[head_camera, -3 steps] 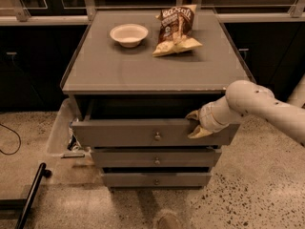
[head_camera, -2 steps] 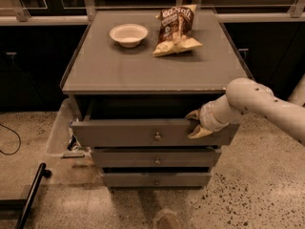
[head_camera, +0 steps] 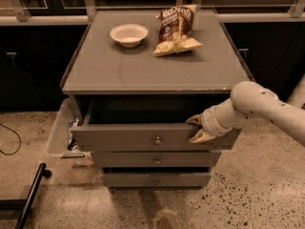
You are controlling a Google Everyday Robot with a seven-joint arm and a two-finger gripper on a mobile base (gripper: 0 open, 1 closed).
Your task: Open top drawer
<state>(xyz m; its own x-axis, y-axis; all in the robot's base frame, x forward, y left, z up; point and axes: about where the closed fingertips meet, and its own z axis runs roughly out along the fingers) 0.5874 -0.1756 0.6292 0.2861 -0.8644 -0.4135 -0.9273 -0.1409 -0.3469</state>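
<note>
The top drawer (head_camera: 124,136) is the widest of three grey drawers in a grey cabinet. It is pulled partway out, with a dark gap showing above its front. Its small round metal knob (head_camera: 157,140) sits at the centre of the front. My gripper (head_camera: 196,129) comes in from the right on a white arm. Its tan fingers (head_camera: 198,137) straddle the drawer front's top edge, right of the knob, one above and one on the face. Two narrower drawers (head_camera: 155,160) below are closed.
On the cabinet top (head_camera: 109,70) stand a white bowl (head_camera: 128,34) and a chip bag (head_camera: 175,28). A clear plastic bin (head_camera: 59,130) sits on the floor to the cabinet's left. A black bar (head_camera: 31,194) lies at the lower left. Dark cabinets line the back.
The drawer and the gripper stand much as before; the drawer front has come out only slightly, if at all.
</note>
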